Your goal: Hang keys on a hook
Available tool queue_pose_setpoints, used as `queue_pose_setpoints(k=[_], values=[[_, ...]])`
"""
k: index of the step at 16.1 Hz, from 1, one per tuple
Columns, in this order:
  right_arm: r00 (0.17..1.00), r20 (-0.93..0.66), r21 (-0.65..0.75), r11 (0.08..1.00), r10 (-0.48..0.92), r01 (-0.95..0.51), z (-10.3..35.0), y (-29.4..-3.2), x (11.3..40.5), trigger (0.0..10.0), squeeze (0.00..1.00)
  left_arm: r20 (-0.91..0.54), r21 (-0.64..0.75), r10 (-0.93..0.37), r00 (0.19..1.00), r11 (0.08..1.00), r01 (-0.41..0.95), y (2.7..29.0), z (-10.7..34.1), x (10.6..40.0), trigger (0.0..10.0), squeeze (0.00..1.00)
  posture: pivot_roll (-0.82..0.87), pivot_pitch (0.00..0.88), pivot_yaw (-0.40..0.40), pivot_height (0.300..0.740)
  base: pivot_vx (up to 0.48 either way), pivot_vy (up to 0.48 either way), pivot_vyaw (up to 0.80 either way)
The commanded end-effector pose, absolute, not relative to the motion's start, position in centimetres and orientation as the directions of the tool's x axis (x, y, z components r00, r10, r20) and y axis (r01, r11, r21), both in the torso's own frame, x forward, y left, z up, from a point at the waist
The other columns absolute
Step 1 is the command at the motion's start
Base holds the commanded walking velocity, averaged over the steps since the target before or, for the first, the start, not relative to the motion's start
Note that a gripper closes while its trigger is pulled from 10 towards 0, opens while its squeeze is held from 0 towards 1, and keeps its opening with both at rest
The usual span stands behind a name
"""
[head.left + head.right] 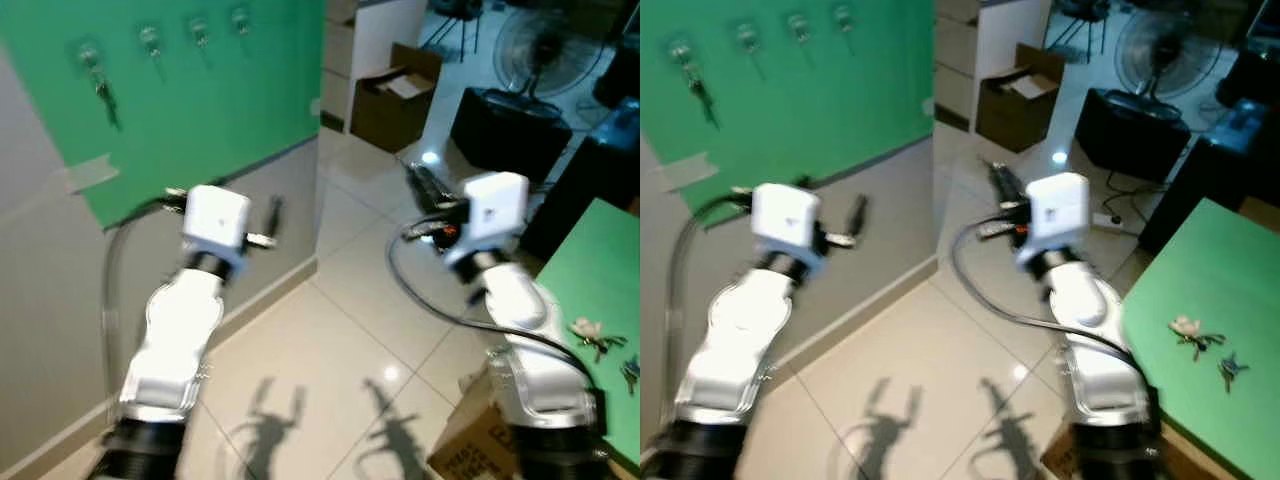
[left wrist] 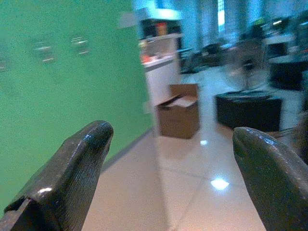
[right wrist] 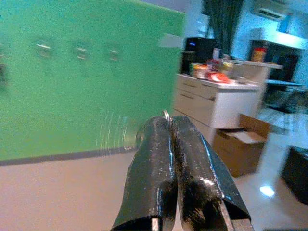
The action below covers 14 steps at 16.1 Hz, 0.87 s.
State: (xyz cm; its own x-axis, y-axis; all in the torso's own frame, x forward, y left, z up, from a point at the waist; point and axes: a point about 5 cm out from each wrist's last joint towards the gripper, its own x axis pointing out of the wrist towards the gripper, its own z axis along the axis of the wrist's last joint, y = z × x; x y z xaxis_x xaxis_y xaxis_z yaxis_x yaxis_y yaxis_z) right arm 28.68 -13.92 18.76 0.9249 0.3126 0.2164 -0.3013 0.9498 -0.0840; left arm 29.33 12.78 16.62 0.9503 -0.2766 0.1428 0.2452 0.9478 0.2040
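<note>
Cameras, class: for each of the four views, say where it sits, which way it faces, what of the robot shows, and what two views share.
Left eye: on the head, looking down at both arms, the green board and its hooks.
Right eye: beside it, same scene, with keys on the green table.
Left wrist: along spread fingers toward the cardboard box.
Right wrist: along closed fingers pinching a key ring.
Both wrist views share board and box.
</note>
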Motion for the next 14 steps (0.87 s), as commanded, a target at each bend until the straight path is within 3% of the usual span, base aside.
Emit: queue_pose_setpoints(k=[1,14], values=[[0.915,0.224,-0.068,0.942,0.335,-0.329,19.01,-13.19,28.82,10.0,0.00,0.148,0.231,-0.249,0.957,0.950,0.212,13.78,16.89,29.41,10.0,0.00,-0.06,0.000,-0.031,0.718,0.352,0.000,0.00],[0.913,0.235,-0.097,0.942,0.334,-0.320,19.21,-13.01,28.94,10.0,0.00,0.132,0.238,-0.282,0.950,0.940,0.246,13.69,16.76,29.59,10.0,0.00,-0.07,0.000,-0.006,0.718,0.353,0.000,0.00]])
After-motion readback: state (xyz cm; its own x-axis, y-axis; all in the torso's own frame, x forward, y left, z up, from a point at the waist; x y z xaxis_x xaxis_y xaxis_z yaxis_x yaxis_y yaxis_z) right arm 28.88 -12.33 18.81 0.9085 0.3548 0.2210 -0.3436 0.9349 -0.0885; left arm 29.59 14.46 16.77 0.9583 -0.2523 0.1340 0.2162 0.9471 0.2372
